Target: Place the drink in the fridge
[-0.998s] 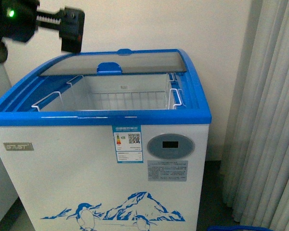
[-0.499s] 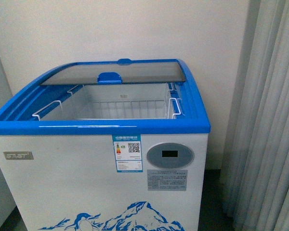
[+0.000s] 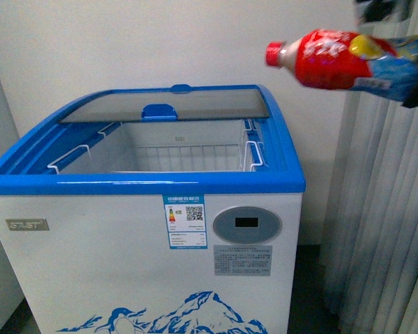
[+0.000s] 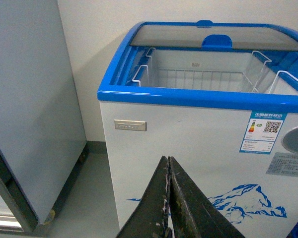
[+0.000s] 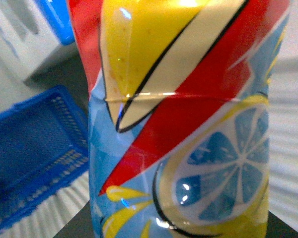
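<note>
The drink [image 3: 325, 60], a small bottle with a red cap [image 3: 273, 53] and a red label, lies on its side in the air at the upper right, cap pointing left, above and right of the fridge's right rim. My right gripper [image 3: 402, 57] is shut on its base end and only dark parts of it show. In the right wrist view the drink's label [image 5: 188, 124] fills the middle of the frame. The fridge [image 3: 146, 182] is a white chest freezer with a blue rim; its glass lid [image 3: 167, 104] is slid back and the opening [image 3: 174, 149] is open. My left gripper [image 4: 167, 161] is shut and empty, low in front of the fridge [image 4: 188, 96].
White wire baskets [image 3: 254, 149] hang inside the opening. A grey oval display [image 3: 246, 224] and a penguin decal [image 3: 188, 313] are on the front. A pale curtain [image 3: 390, 209] hangs right of the fridge. A pale tall cabinet [image 4: 30, 99] stands left. A blue basket [image 5: 35, 144] sits on the floor.
The left arm, at the upper left a second ago, has left the front view. The drink, held by my right gripper, has come in from the upper right.
</note>
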